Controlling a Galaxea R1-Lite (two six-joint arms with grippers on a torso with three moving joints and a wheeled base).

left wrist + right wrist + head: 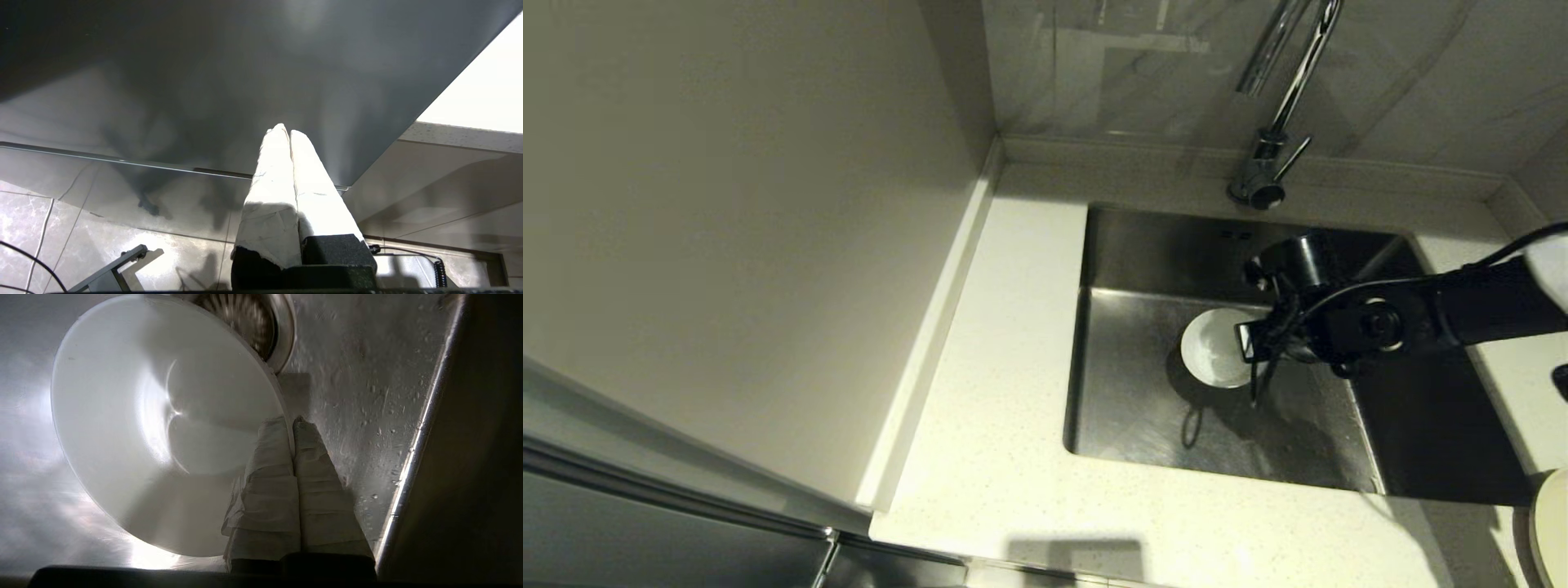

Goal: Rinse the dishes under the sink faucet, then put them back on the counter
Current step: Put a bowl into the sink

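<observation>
The small white bowl (1215,346) hangs over the floor of the steel sink (1143,408), below and in front of the chrome faucet (1270,155). My right gripper (1258,343) is shut on the bowl's rim: in the right wrist view one taped finger lies inside the bowl (163,424) and the other outside, gripper (291,421) pinching the edge, with the drain strainer (249,322) beyond. A sliver of the cream plate (1553,523) shows on the counter (996,425) at the right edge. The spoon is out of view. My left gripper (286,131) is shut on nothing, parked below the counter.
The sink's right wall (412,457) runs close beside my right gripper and the floor between them is spotted with water drops. The faucet lever (1294,155) sticks out to the right. A tall pale panel (727,229) borders the counter on the left.
</observation>
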